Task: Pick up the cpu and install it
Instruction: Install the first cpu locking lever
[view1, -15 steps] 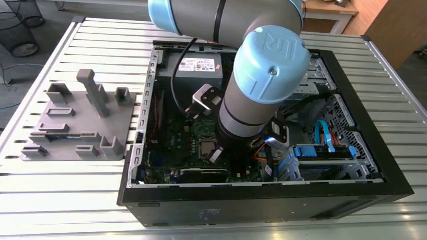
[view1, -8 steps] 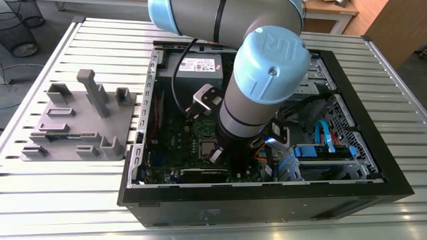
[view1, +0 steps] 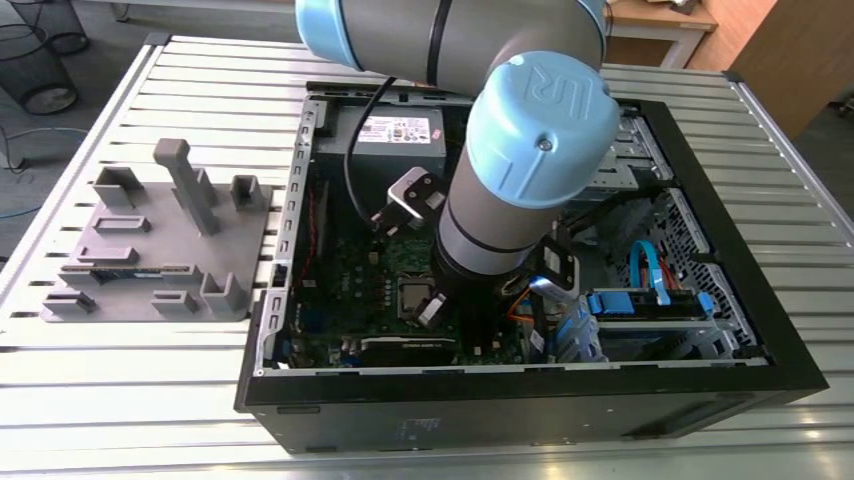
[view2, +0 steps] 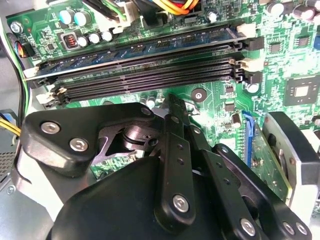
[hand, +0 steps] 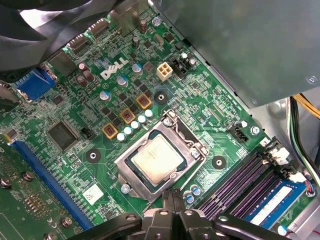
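Observation:
The cpu (hand: 157, 158), a small square chip with a shiny silver top, lies flat inside the silver socket frame (hand: 131, 176) on the green motherboard (hand: 75, 107). My gripper (hand: 171, 196) hovers just beside the socket's edge, its two thin fingers pressed together with nothing between them. In the second wrist view the same shut gripper (view2: 176, 107) points at the board near the black memory slots (view2: 150, 80). In the exterior view the arm (view1: 514, 200) reaches down into the open computer case (view1: 694, 330).
A grey fixture plate (view1: 160, 250) with upright posts sits on the slatted table at the exterior view's left. Inside the case are a power supply (view1: 394, 135), blue cables (view1: 641, 265) and drive bays. A memory stick (view2: 135, 47) fills one slot.

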